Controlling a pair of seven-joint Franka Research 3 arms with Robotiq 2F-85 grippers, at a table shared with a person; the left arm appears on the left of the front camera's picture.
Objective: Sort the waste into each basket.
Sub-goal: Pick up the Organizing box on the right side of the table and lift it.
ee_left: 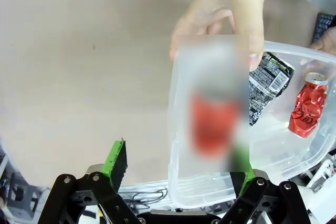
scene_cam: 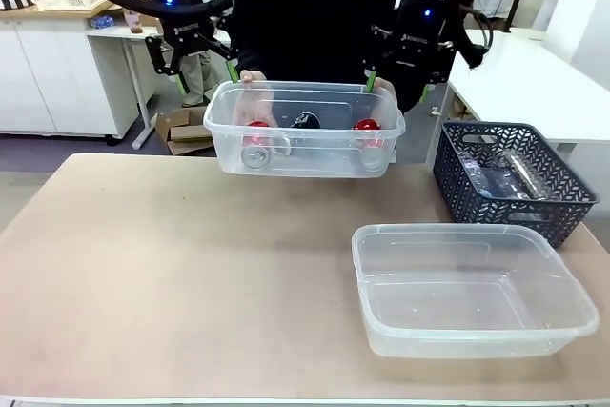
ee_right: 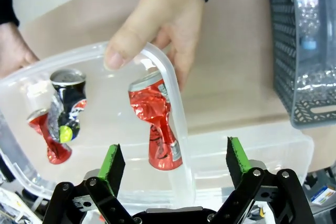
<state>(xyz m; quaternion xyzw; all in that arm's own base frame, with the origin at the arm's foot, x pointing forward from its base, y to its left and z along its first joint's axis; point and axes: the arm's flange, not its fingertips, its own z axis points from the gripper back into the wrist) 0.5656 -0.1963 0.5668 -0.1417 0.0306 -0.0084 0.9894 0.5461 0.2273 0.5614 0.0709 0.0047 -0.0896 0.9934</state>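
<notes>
A light tan table (scene_cam: 191, 274) spans the lower frame. At lower right a clear plastic tub (scene_cam: 477, 227) sits flat on it, open side up. Just behind, at the right edge of the frame, a dark blue-grey lattice-sided basket (scene_cam: 505, 202) stands on the table, near the tub but apart from it. At upper centre, a person's hands (scene_cam: 254, 77) hold a second clear tub (scene_cam: 305, 154) at the far edge; it does not touch the table.

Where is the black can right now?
In the front view, the black can lies inside the clear tub that the person holds at the far side of the table, between two red cans.
</notes>
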